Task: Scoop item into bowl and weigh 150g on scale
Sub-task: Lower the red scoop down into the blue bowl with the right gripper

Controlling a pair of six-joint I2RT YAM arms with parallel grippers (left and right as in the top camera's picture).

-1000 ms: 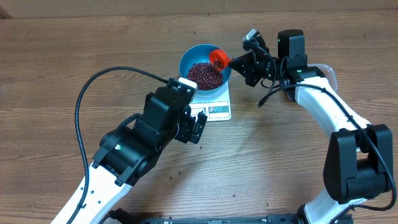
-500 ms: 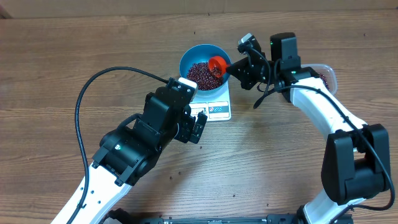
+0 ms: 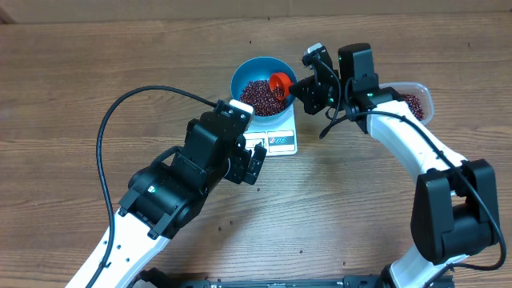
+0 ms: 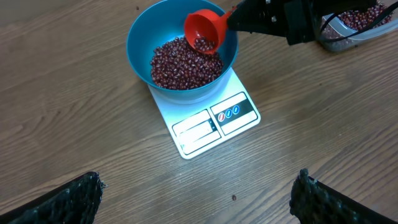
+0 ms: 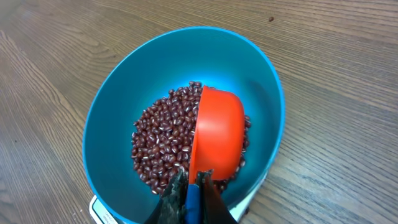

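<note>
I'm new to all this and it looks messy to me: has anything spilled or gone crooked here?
Nothing stands out. The beans lie inside the blue bowl, upright on the scale; the red scoop tipped over them looks deliberate. A dark speck on the table is too small to identify.

The left tool (image 4: 194,200) gapes wide, right tool (image 5: 191,200) pinched closed.

Red scoop (image 4: 203,29) over beans (image 4: 177,63) in bowl (image 4: 144,28) on scale (image 4: 214,123)
</note>
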